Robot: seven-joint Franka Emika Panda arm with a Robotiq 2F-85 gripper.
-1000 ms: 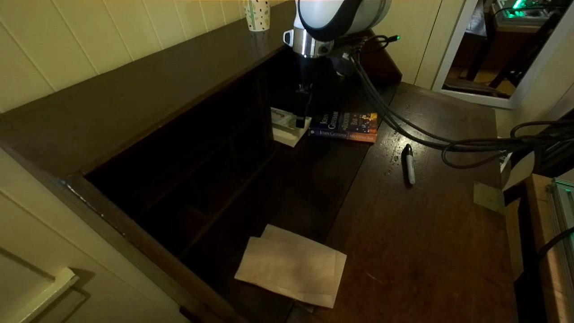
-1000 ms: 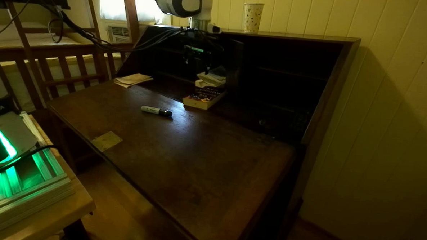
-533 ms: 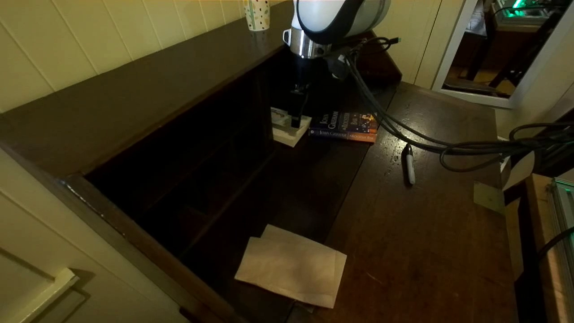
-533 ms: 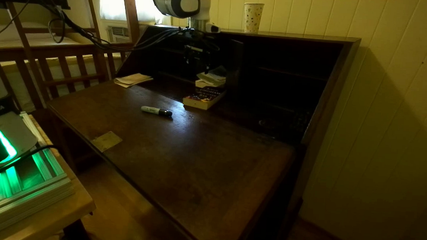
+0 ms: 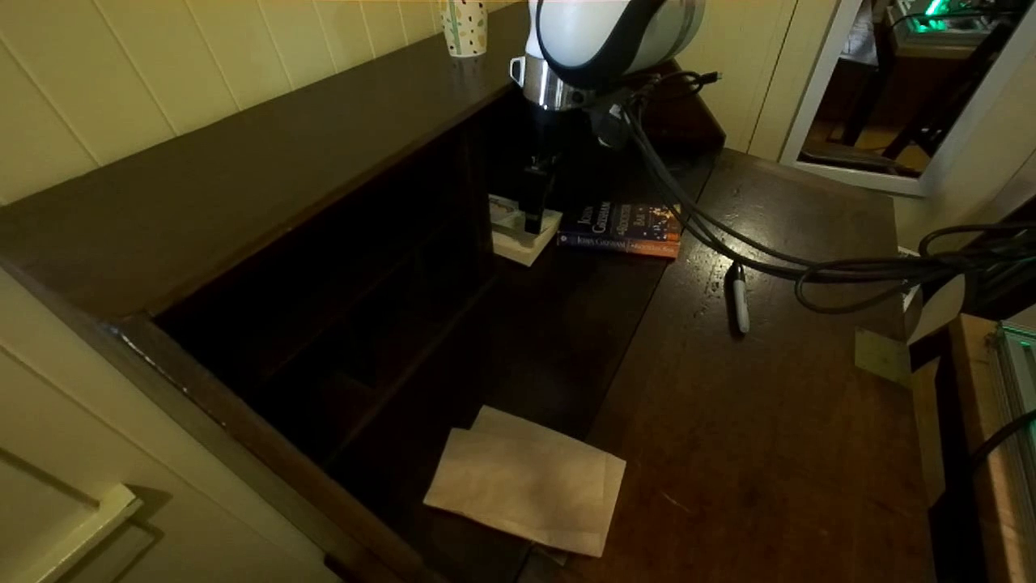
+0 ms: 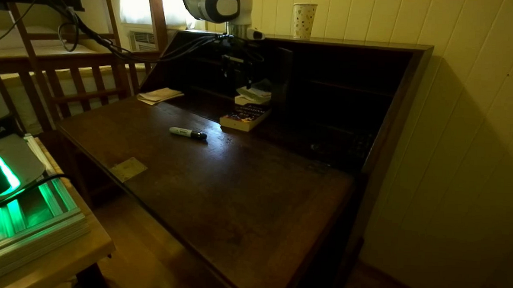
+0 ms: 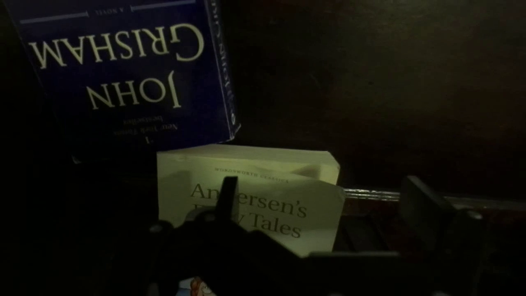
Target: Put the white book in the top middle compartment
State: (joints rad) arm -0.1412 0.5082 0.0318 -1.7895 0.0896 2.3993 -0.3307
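The white book [image 7: 287, 193], a pale paperback titled Andersen's Fairy Tales, lies flat with its front cover slightly lifted. It shows in both exterior views [image 5: 522, 249] [image 6: 252, 101] at the foot of the dark shelving. My gripper [image 7: 324, 181] is open and empty, pointing down. In the wrist view one finger [image 7: 227, 199] stands over the cover and the other finger [image 7: 425, 203] is past the book's right edge. In an exterior view the gripper [image 5: 536, 220] is right over the book; whether it touches cannot be told. The top middle compartment cannot be made out in the dark.
A dark John Grisham book [image 5: 619, 229] lies close beside the white book. A dark upright panel [image 6: 282, 76] stands beside them in the shelving [image 6: 346, 70]. A marker [image 5: 739, 298] and pale sheets [image 5: 526, 482] lie on the desk. A cup [image 6: 304, 20] stands on top.
My gripper has barely moved over the white book in an exterior view. The books have not visibly moved.
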